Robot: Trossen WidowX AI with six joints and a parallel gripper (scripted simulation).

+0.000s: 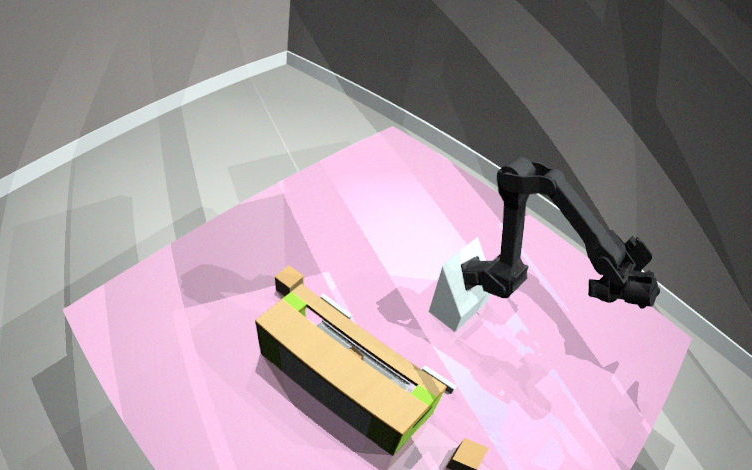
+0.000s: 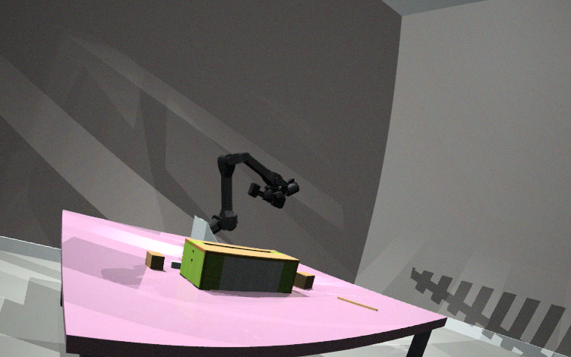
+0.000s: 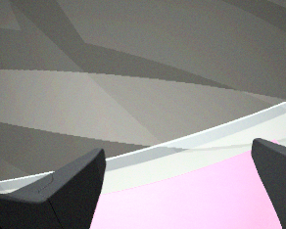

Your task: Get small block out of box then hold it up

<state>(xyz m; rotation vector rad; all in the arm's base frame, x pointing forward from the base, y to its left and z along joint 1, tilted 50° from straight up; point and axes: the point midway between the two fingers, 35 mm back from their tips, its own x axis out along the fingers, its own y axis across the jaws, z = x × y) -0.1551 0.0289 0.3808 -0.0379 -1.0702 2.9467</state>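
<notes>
The box [image 1: 332, 364] [image 2: 245, 254] has a tan top with a long slot, green ends and a dark-looking front panel. A small brown piece [image 1: 357, 352], probably the block, shows through the slot near the middle of its length. The front panel looks dark in the exterior view, and no block can be made out behind it. My gripper [image 3: 181, 153] is open, with nothing between the fingers in the wrist view. In the top and exterior views it is up in the air at the end of the arm [image 1: 580, 224] [image 2: 259, 168], well away from the box; its fingertips are hard to make out there.
One tan cube [image 1: 289, 279] [image 2: 155, 260] stands off one box end, another tan cube [image 1: 467, 454] [image 2: 304, 279] off the other. Light strips [image 1: 335, 305] [image 1: 438, 379] lie along the box's arm side. A thin stick [image 2: 357, 303] lies on the table. A pale wedge [image 1: 452, 297] [image 2: 200, 228] adjoins the arm's base.
</notes>
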